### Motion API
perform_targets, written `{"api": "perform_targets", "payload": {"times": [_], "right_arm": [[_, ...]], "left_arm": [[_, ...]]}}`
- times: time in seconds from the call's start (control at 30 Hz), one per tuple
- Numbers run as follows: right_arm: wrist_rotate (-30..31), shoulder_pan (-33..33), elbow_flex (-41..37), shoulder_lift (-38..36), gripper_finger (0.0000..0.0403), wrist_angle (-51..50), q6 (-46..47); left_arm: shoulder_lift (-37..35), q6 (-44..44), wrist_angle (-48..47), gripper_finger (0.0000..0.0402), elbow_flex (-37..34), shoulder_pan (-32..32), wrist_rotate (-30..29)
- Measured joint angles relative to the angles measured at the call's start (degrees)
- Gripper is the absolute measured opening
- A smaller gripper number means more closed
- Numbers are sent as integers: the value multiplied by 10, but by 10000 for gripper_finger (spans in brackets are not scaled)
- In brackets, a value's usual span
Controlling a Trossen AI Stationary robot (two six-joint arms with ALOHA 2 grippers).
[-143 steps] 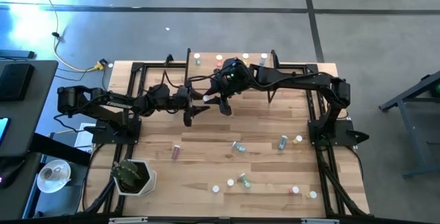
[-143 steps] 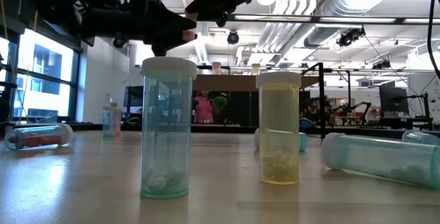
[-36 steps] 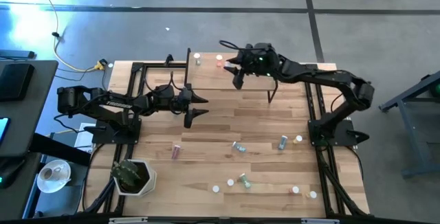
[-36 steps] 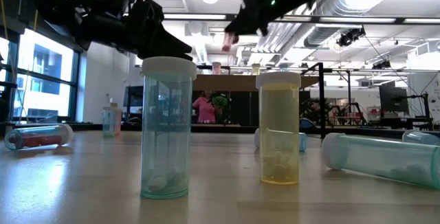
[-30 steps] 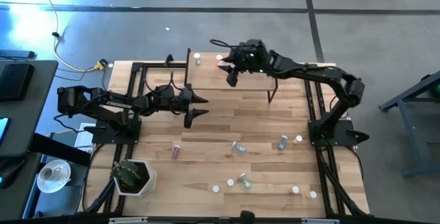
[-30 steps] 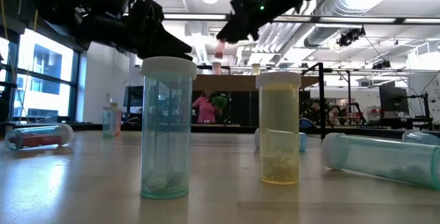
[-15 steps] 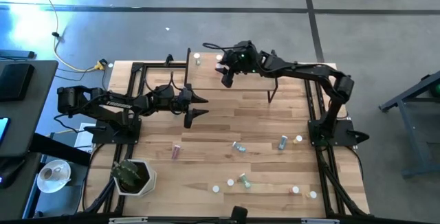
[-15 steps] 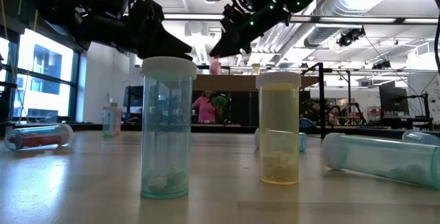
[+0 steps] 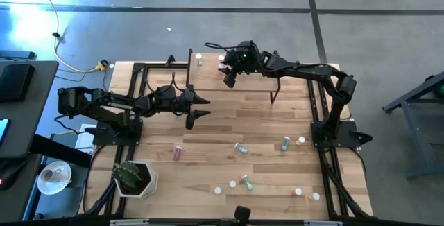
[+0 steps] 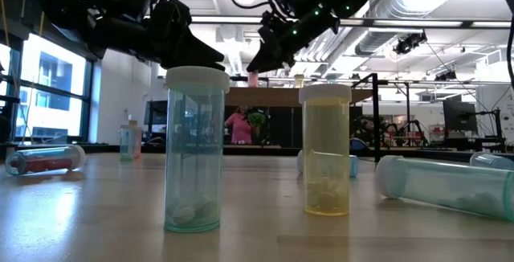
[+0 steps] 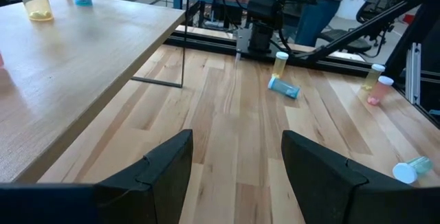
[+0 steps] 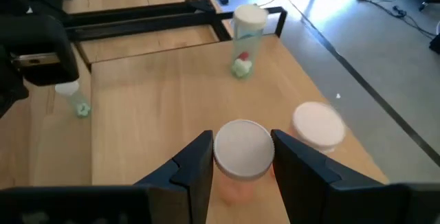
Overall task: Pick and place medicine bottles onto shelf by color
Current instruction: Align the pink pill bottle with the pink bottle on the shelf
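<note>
Shelf (image 9: 258, 79), a light-wood board on thin black legs at the table's far edge, is the largest task item; the right gripper (image 12: 240, 157) hangs over its far-left part, fingers clamped on a pink, white-capped medicine bottle (image 12: 241, 150). A second pink bottle (image 12: 317, 124) stands just beside it, and a green-tinted bottle (image 12: 246, 30) stands farther along the board. Likely risk: lowering off-line would knock the neighbouring pink bottle over, or releasing early would let the held one topple and roll. The left gripper (image 11: 236, 172) waits over the tabletop (image 9: 208, 150) beside the shelf, fingers spread and holding nothing. Remaining bottles lie scattered on the tabletop. No label text is legible.
</note>
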Motion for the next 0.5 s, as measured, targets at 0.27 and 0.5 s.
{"api": "perform_targets", "payload": {"times": [0.27, 0.5], "right_arm": [[-2, -1, 0, 0, 132, -1, 0], [-6, -1, 0, 0, 132, -5, 1]], "left_arm": [[0, 0, 0, 214, 0, 0, 0], [0, -1, 0, 214, 0, 0, 0]]}}
